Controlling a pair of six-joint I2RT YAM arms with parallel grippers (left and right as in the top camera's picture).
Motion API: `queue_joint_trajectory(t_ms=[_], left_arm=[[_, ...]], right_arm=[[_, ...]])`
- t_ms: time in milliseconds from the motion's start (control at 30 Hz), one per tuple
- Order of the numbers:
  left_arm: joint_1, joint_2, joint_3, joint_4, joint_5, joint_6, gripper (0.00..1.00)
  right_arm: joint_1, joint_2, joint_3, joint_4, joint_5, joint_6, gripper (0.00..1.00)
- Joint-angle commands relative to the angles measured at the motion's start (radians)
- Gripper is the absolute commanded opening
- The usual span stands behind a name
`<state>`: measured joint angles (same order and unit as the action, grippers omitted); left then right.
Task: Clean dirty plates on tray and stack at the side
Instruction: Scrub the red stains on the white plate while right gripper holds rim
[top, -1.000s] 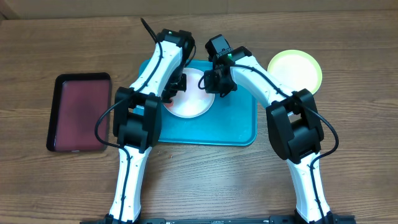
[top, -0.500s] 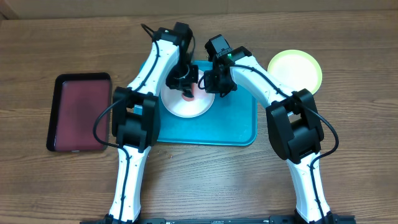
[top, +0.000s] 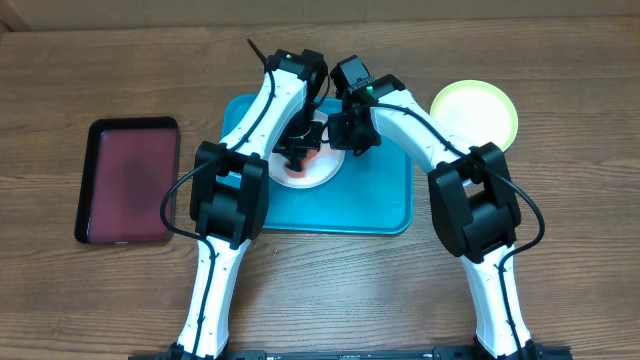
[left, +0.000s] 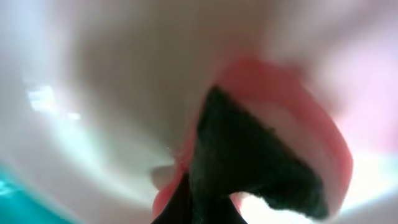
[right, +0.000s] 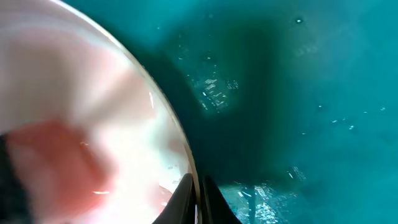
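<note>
A white plate (top: 322, 166) with red smears lies on the turquoise tray (top: 380, 200). My left gripper (top: 298, 150) is over the plate's middle, shut on a pink sponge (left: 298, 112) pressed against the plate (left: 112, 93). My right gripper (top: 346, 135) is shut on the plate's right rim; in the right wrist view its fingers (right: 198, 193) pinch the rim between plate (right: 93, 81) and tray (right: 298, 93). A yellow-green plate (top: 475, 110) lies on the table right of the tray. The light blue plate is not in view.
A smaller dark red, black-rimmed tray (top: 128, 180) lies on the wooden table at the left. Both arms cross above the turquoise tray's back half.
My left gripper has swept with the sponge from the plate's left side to its middle. The right gripper has held still on the rim.
</note>
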<state>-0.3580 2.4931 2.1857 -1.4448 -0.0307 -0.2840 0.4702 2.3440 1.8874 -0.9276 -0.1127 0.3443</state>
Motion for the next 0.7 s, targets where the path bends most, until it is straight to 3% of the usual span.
queue_joint_trajectory(t_ms=[0, 167, 500, 667], left_arm=[[0.055, 0.02, 0.002, 0.002, -0.32, -0.097, 0.04], [0.087, 0.019, 0.05, 0.046, -0.257, -0.131, 0.04], [0.076, 0.02, 0.048, 0.2, 0.261, -0.042, 0.04], [0.048, 0.02, 0.048, 0.193, 0.294, -0.041, 0.04]], right_arm=[[0.0, 0.008, -0.023, -0.001, 0.045, 0.008, 0.04], [0.0, 0.008, -0.023, 0.003, 0.044, 0.008, 0.04], [0.0, 0.008, -0.023, 0.0, 0.044, 0.008, 0.04], [0.0, 0.008, -0.023, 0.0, 0.044, 0.008, 0.04]])
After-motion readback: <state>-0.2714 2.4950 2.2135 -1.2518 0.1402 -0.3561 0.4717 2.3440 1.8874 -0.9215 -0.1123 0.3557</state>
